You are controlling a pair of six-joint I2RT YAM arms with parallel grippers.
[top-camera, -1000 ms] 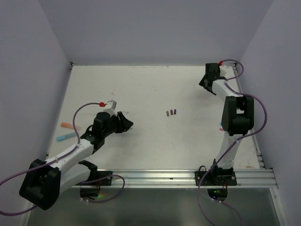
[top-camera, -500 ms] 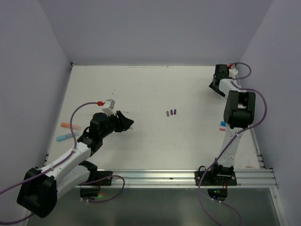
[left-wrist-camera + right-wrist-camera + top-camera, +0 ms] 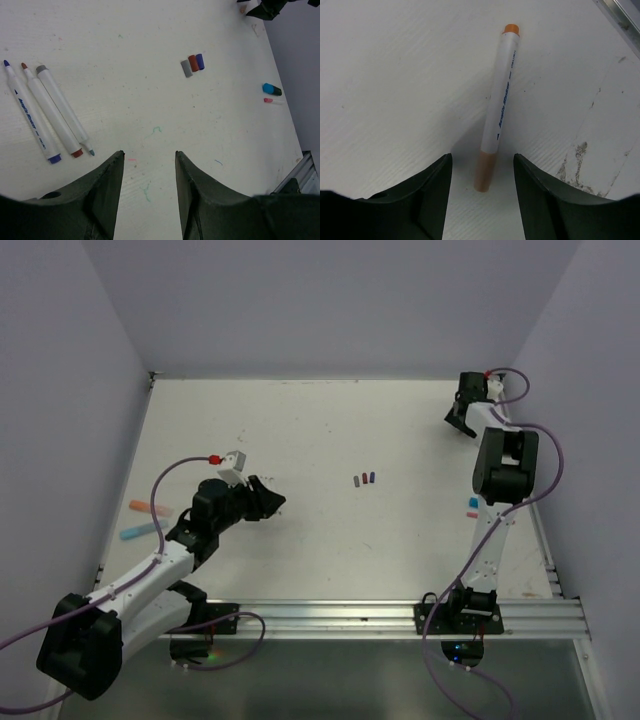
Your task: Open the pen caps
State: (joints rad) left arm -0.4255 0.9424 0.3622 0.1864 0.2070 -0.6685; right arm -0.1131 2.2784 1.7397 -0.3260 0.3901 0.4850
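Three small grey, dark red and purple plastic caps (image 3: 193, 63) lie off ahead of the half-open, empty left jaws, while the wide right jaws straddle, without touching, a long white pen (image 3: 502, 95) whose orange plastic cap (image 3: 485, 175) is still on.

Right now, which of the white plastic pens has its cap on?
The orange-ended white plastic pen under the right end effector: an orange cap covers one end. The three white pens in the left wrist view show bare coloured tips.
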